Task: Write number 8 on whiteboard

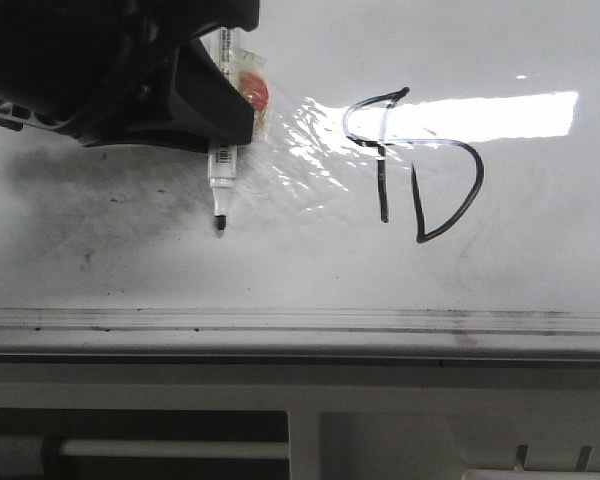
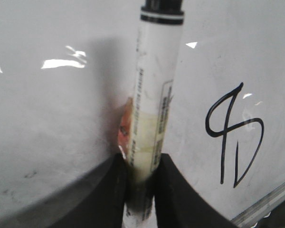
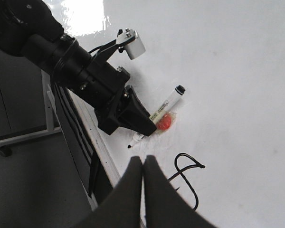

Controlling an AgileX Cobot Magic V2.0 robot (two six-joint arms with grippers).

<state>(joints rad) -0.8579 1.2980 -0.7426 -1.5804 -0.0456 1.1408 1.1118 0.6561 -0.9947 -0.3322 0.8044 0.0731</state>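
Note:
The whiteboard (image 1: 100,270) fills the front view, glossy white with grey smudges at the left. The number 8 (image 1: 450,205), thin black strokes like a 9 joined to a D, stands right of centre; it also shows in the left wrist view (image 2: 237,133) and partly behind the fingers in the right wrist view (image 3: 186,167). My left gripper (image 1: 225,115) is shut on a white marker (image 1: 220,170), its black tip down near the board, left of the strokes. In the left wrist view the marker (image 2: 154,95) stands between the black fingers (image 2: 178,190). My right gripper (image 3: 142,159) is shut and empty.
A grey metal edge strip (image 1: 300,322) runs along the board's near side. Below it is a white frame with a dark opening (image 1: 130,440). A bright glare patch (image 1: 500,115) lies on the board. The left arm (image 3: 66,61) reaches over the board's edge.

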